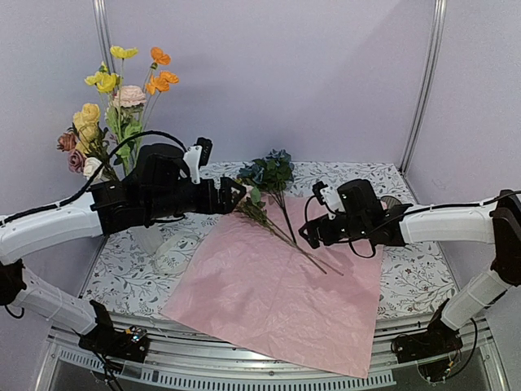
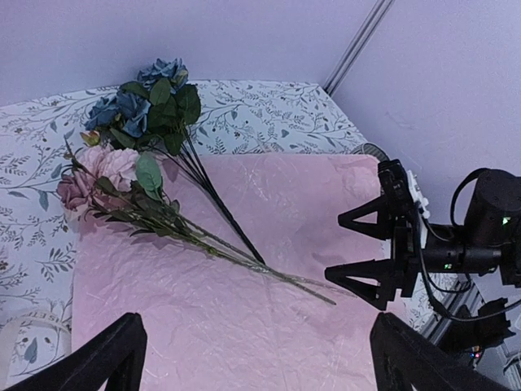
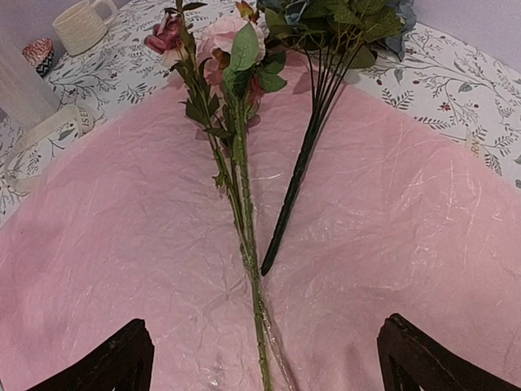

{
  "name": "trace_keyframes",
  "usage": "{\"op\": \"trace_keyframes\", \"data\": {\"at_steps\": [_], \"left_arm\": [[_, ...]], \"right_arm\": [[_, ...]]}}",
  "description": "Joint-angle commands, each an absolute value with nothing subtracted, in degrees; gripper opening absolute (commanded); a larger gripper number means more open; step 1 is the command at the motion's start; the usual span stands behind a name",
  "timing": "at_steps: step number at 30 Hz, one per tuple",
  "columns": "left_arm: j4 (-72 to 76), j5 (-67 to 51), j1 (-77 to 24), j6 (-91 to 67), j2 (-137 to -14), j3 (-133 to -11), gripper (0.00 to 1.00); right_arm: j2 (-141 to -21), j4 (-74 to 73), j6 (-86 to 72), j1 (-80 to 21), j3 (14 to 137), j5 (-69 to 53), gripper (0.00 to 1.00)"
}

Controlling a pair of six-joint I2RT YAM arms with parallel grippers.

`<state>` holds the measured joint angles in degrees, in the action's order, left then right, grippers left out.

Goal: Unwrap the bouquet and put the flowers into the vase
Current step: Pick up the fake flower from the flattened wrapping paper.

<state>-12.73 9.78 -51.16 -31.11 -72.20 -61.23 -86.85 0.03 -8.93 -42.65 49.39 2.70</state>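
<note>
- Top view: shows the paper spread flat at centre, hanging over the near edge of the table.
- Puts the vase at left, mostly behind the left arm, with yellow, orange and pink flowers standing in it at upper left.
- Shows blue roses and pink roses lying loose at the paper's far edge, stems crossing toward the right.
- Finds the left gripper just beside the pink roses and the right gripper near the stem ends.
- Left wrist view: shows the left gripper with jaws spread wide above the paper, grasping nothing.
- Places blue roses at upper left and pink roses just below, stems running to lower right.
- Shows the right gripper at right, jaws apart and empty, tips near the stem ends.
- Catches a ribbon at the lower left corner.
- Right wrist view: shows the right gripper released wide, above a pink-rose stem lying on the paper.
- Places pink roses at top centre, blue roses to their right.
- Puts the vase at the left edge, a mug and a striped cup at upper left, and the ribbon left of the paper.
</note>
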Motion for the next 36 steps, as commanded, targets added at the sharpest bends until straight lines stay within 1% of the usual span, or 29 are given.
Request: {"op": "trace_keyframes", "data": {"at_steps": [1,2,6,9,17,19,21,23,25,26,28,31,32,34,36], "left_arm": [[-14.5,11.5,-51.7,-33.4,-76.0,-63.3,0.98],[-15.0,11.9,-51.7,-33.8,-76.5,-63.4,0.98],[-15.4,13.0,-51.6,-36.2,-77.8,-62.8,0.98],[-15.7,12.9,-51.4,-37.7,-79.0,-62.7,0.98],[-16.5,12.5,-51.0,-40.5,-80.1,-62.4,0.98],[-16.4,12.4,-50.9,-40.1,-80.2,-62.5,0.98],[-16.9,11.9,-50.5,-40.6,-80.0,-62.9,0.98],[-17.1,10.7,-49.6,-41.5,-79.8,-62.7,0.98],[-17.1,10.2,-48.7,-42.9,-79.5,-62.0,0.98],[-16.6,9.2,-48.0,-43.2,-79.4,-61.3,0.98],[-15.4,7.7,-47.3,-43.2,-78.9,-60.0,0.98],[-13.8,7.9,-47.2,-42.2,-78.2,-58.8,0.98],[-13.8,8.1,-47.2,-42.0,-77.9,-58.6,0.98],[-14.3,9.4,-47.1,-42.2,-77.7,-58.5,0.98],[-14.9,10.1,-47.1,-41.9,-77.5,-58.5,0.98]], "right_arm": [[-88.8,-5.1,-12.2,-42.1,51.3,-2.6,0.96],[-89.1,-5.7,-12.6,-41.8,51.6,-3.0,0.95],[-90.3,-8.0,-13.7,-41.5,52.5,-4.0,0.83],[-90.2,-7.9,-13.6,-41.4,51.9,-4.0,0.77],[-91.5,-7.7,-15.1,-41.5,51.4,-5.0,0.73],[-92.4,-7.9,-15.8,-41.4,51.8,-5.2,0.69],[-93.6,-8.3,-16.1,-41.5,52.3,-6.2,0.67],[-94.2,-8.2,-15.9,-41.4,52.5,-7.5,0.63],[-94.9,-8.4,-15.8,-41.4,52.7,-7.8,0.62],[-95.4,-8.8,-15.8,-41.5,53.0,-7.7,0.59],[-96.7,-10.2,-15.7,-41.4,54.2,-7.1,0.58],[-98.6,-11.9,-15.1,-41.4,55.7,-7.0,0.54],[-99.1,-12.3,-15.1,-41.4,56.1,-7.1,0.50],[-99.9,-13.0,-15.0,-41.4,56.8,-7.1,0.44],[-100.7,-13.7,-14.7,-41.4,57.4,-6.7,0.43]]}}
